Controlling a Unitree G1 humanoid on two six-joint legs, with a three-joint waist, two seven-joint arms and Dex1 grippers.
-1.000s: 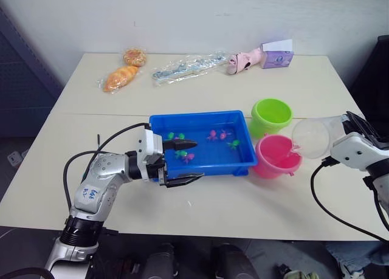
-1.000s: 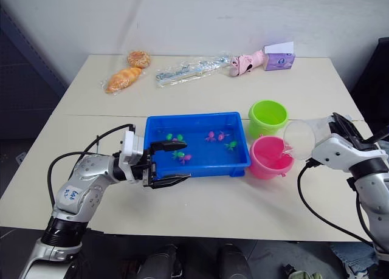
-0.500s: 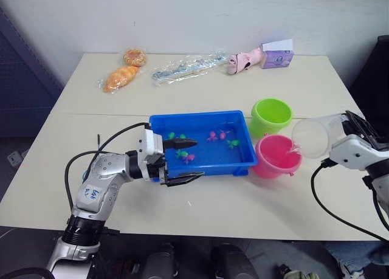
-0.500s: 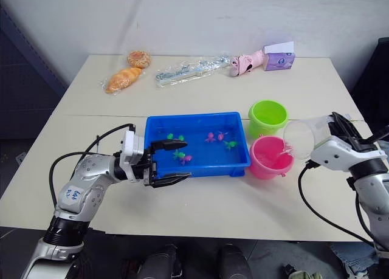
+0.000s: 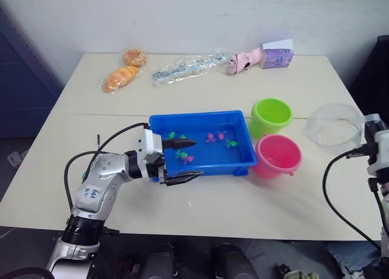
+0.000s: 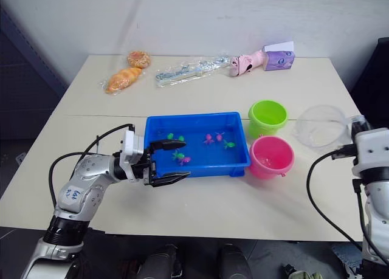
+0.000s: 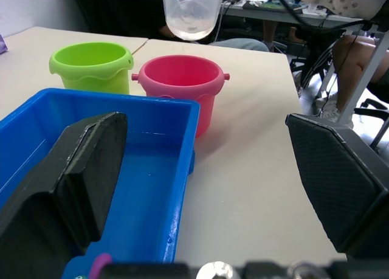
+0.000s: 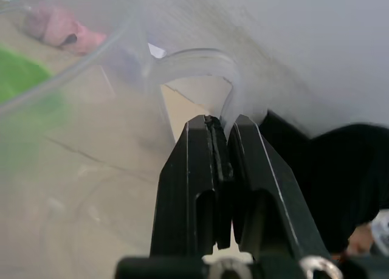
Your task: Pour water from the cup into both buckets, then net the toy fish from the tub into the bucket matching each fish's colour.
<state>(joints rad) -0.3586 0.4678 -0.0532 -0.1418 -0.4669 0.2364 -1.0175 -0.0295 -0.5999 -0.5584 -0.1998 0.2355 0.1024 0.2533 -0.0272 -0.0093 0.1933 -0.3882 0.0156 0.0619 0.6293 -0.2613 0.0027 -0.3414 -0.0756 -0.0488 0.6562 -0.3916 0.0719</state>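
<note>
My right claw is pinched on the cup handle, holding it upright beside the pink bucket, while my left claw waits spread open at the tub beside that bucket.

The toy fish in the tub are too small to tell apart in shape, the right arm is cut off by the picture's right edge, and any water in the pink bucket cannot be made out.
</note>
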